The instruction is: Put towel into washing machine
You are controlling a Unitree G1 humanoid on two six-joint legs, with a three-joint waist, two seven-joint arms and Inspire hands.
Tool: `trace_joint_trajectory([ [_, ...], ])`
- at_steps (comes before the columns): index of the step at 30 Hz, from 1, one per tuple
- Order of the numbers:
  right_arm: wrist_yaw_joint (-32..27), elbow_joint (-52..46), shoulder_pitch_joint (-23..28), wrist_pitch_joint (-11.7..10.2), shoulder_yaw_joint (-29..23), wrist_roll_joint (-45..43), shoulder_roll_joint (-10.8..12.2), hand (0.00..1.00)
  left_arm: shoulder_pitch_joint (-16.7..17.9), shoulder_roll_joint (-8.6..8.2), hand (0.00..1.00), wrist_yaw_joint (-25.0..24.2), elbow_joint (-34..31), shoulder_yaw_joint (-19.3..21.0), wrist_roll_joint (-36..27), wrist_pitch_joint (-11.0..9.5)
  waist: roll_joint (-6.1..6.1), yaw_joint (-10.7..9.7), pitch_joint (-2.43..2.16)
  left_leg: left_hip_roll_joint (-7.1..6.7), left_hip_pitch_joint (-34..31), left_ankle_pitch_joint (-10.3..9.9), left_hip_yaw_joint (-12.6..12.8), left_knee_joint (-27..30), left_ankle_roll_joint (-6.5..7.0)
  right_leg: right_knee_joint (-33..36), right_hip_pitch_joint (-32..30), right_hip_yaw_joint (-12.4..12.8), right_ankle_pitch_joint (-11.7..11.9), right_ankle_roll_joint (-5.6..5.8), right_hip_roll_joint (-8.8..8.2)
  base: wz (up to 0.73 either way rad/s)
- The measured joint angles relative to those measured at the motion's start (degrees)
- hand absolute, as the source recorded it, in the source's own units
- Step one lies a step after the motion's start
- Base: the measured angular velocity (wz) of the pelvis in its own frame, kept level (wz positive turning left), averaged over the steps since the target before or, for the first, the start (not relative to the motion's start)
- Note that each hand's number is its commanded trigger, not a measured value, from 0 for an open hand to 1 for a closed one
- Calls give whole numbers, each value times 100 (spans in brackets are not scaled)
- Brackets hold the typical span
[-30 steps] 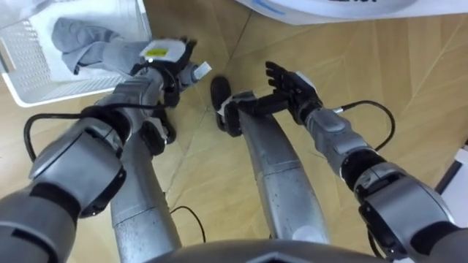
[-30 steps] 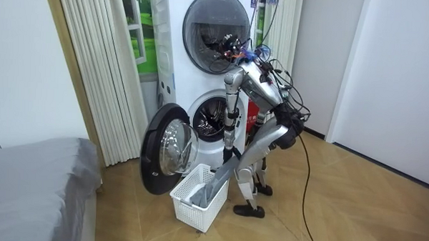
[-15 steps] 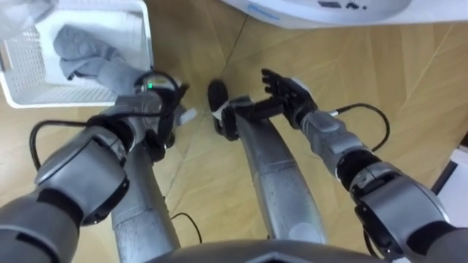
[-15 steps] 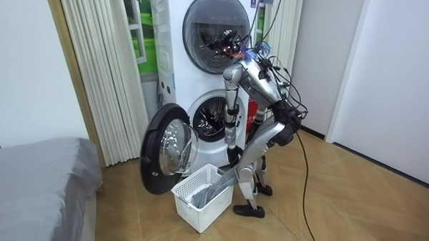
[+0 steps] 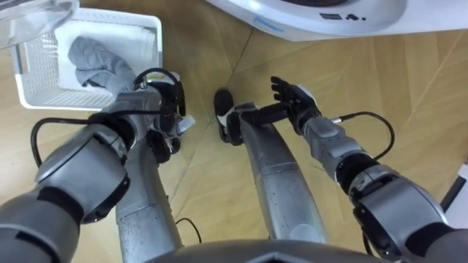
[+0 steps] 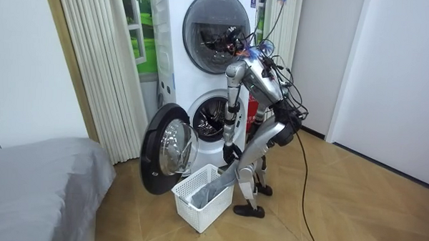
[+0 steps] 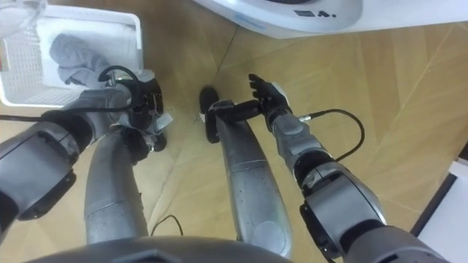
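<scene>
Towel, grey, is mostly bunched in the white basket on the floor. One end is drawn out over the basket's near side toward the left hand. Left hand sits just beside the basket's corner, fingers curled, and is still closing at that towel end. The towel end itself is partly hidden behind the wrist. In the room view the towel runs as a slanted strip from the basket up to that lowered hand, so part of it is over the rim and the rest is inside the basket.

Right hand is held out over bare floor, fingers straight and spread, holding nothing. It is well apart from towel and basket, on the far side of the robot's legs from them.

Washer shows as a white front edge along the top of the eye views, just ahead of the robot. From the room view it is the lower unit of a stacked pair. Its round door is swung wide open toward the room view's left, and the drum opening is exposed. No towel is in the drum.

Robot stands bent forward at the waist, right in front of the washer. The basket is at its feet, below the open door. A grey bed sits at the room view's left, well apart.
</scene>
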Motion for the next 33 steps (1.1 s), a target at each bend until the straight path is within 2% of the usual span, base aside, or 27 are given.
trace_joint_trajectory([
  [10, -22, 58, 134, -3, 54, 10, -30, 0, 193, -122, 100, 255, 4, 26, 5, -39, 16, 134, -27, 9, 347, 28, 2, -95, -8, -120, 363, -46, 16, -17, -8, 0],
  [13, -20, 63, 222, -46, 85, 9, -34, 0, 261, -181, 100, 350, 6, 198, 7, -50, 20, 147, -31, 7, 493, 39, -8, -160, -14, -204, 527, -74, 42, -20, -10, 0],
  [16, -24, 77, 366, -82, 91, -5, -64, 0, 388, -238, 100, 476, 5, 252, -3, -159, 51, 210, -45, 11, 673, 47, -7, -241, -16, -329, 729, -100, 66, -11, -4, -2],
  [17, -26, 138, 426, -87, 91, -4, -69, 0, 417, -291, 100, 574, 6, 285, -2, -204, 57, 295, -45, 13, 784, 47, -5, -296, -16, -400, 850, -113, 80, -8, 0, 0],
  [21, -22, 216, 549, -95, 82, 2, -95, 0, 595, -420, 100, 903, 1, 681, -35, -389, 84, 462, -49, 0, 1202, 64, -8, -493, -22, -599, 1298, -237, 80, -7, -64, 3],
  [25, -59, 168, 641, -213, 75, 2, -149, 0, 815, -356, 100, 1134, -127, 922, -567, -579, 140, 546, -55, -10, 1496, 84, -12, -666, -31, -783, 1607, -254, 97, 20, -65, 2],
  [27, -101, 183, 737, -333, 70, -35, -236, 0, 968, -343, 100, 1259, -311, 1123, -956, -738, 202, 626, -67, -7, 1624, 86, -42, -721, -34, -905, 1803, -350, 101, 21, -65, 8],
  [30, -152, 151, 812, -387, 11, -121, -329, 0, 1036, -326, 100, 1399, -557, 1320, -1526, -885, 201, 747, -68, -56, 1729, 103, -57, -818, -35, -937, 1892, -397, 100, 22, -127, 10],
  [33, -146, 153, 803, -416, -43, -142, -350, 0, 1116, -245, 100, 1435, -867, 1424, -2166, -997, 209, 771, -68, -95, 1801, 134, -58, -869, -24, -998, 1965, -458, 101, 31, -184, 6],
])
